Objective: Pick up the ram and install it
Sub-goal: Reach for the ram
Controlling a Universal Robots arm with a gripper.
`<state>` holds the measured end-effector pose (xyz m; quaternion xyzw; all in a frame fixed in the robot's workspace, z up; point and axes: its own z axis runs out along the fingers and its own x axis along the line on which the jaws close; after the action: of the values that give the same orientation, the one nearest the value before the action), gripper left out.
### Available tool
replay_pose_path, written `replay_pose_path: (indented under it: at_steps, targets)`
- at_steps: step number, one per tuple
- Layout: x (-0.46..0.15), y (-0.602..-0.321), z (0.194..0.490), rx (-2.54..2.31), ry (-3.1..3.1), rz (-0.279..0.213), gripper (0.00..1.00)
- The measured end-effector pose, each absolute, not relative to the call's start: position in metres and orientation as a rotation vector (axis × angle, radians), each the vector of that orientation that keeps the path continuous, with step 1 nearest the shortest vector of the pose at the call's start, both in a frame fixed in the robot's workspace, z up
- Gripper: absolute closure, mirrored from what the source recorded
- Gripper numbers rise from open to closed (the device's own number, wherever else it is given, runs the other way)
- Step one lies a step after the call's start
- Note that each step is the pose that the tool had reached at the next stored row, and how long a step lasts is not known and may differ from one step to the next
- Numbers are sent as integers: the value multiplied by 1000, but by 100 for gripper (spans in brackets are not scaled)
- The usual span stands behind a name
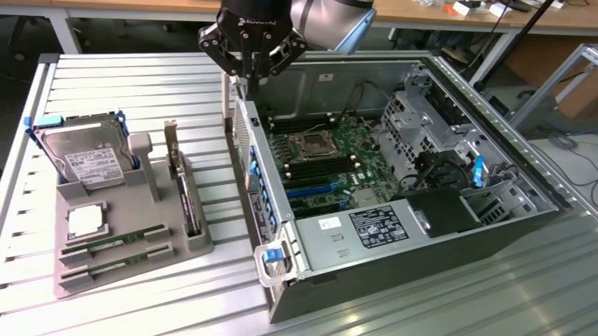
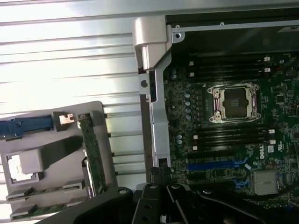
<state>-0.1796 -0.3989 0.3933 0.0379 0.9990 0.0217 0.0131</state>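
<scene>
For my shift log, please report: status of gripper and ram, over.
Gripper shut, empty, above the case wall beside the grey tray. Two ram sticks lying in the tray. Expansion card on edge between them and case.

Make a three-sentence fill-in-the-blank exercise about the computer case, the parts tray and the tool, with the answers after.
1. The tool hangs over the edge of the computer case with its jaws ____.
2. The gray tray holds ____ ram sticks.
3. The hard drive stands on the exterior view's ____ of the case.
Missing words: shut; two; left.
</scene>
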Motion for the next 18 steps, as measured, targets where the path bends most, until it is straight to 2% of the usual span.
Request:
replay_pose_path:
  at_steps: [18]
  targets:
    - [-194, -399, 393, 118, 3112, 68, 90]
